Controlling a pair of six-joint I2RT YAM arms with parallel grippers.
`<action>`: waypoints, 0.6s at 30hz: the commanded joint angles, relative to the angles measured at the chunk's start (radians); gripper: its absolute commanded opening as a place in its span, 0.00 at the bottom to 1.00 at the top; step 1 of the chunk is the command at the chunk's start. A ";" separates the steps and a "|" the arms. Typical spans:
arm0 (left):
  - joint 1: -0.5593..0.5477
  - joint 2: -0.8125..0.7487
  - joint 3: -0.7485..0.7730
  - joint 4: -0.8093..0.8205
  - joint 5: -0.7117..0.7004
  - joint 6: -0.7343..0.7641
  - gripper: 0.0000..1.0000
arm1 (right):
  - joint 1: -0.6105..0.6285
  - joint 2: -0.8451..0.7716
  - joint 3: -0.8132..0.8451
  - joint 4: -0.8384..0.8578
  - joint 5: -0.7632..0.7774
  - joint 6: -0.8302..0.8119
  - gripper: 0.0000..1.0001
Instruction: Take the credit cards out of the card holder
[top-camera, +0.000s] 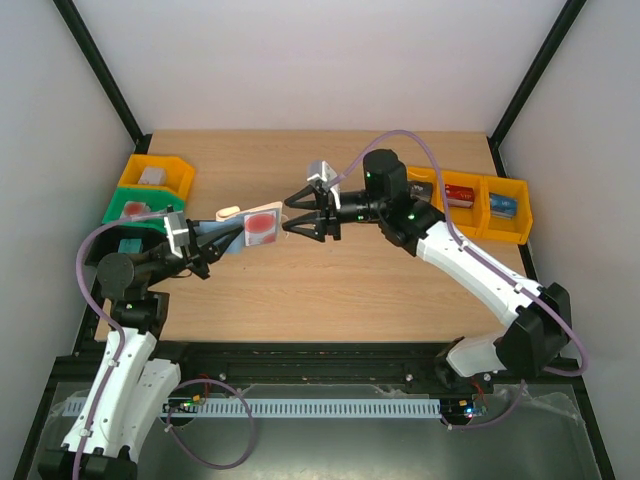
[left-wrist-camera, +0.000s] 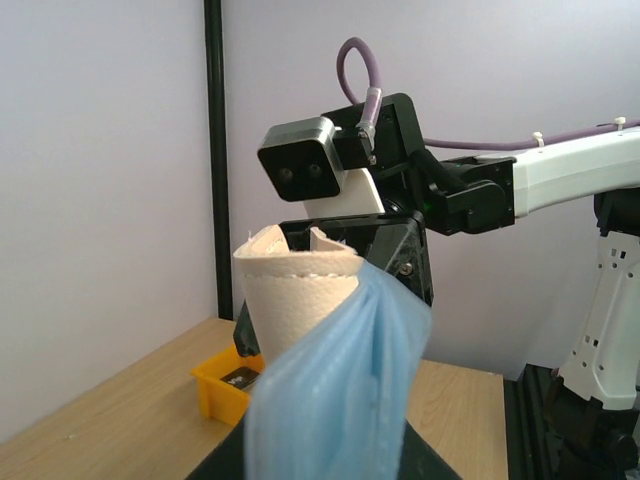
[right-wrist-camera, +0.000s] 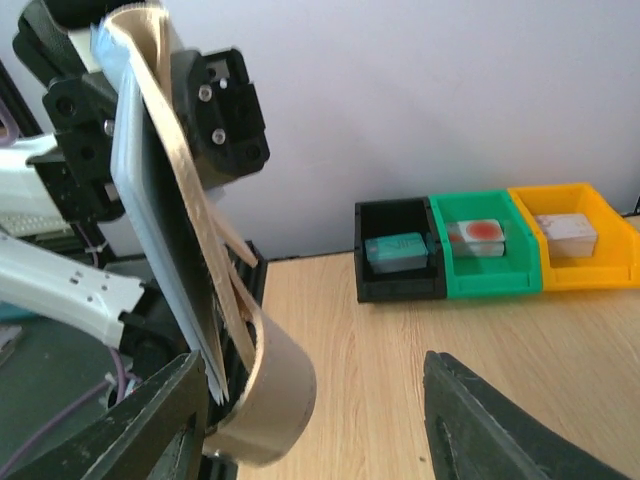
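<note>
The left gripper (top-camera: 207, 243), jaws clenched, holds the card holder (top-camera: 236, 234) open above the bench (top-camera: 350, 290). 1 red card (top-camera: 261, 226) shows; other cards are indiscernible. The right gripper (top-camera: 292, 216), jaws released, sits beside the holder's free edge.

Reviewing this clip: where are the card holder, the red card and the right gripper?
card holder (left-wrist-camera: 295, 300), left wrist view, on its beige outer face.
red card (top-camera: 262, 226), top external view, on its red face.
right gripper (top-camera: 288, 216), top external view, midway between its fingertips.
</note>
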 joint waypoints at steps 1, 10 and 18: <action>-0.008 -0.010 0.026 0.063 0.013 0.006 0.02 | 0.026 -0.027 -0.031 0.253 0.018 0.138 0.55; -0.011 -0.012 0.023 0.067 0.010 0.000 0.02 | 0.061 0.017 -0.002 0.266 0.038 0.165 0.46; -0.014 -0.011 0.014 0.066 -0.010 -0.007 0.02 | 0.092 0.035 0.011 0.271 -0.039 0.175 0.63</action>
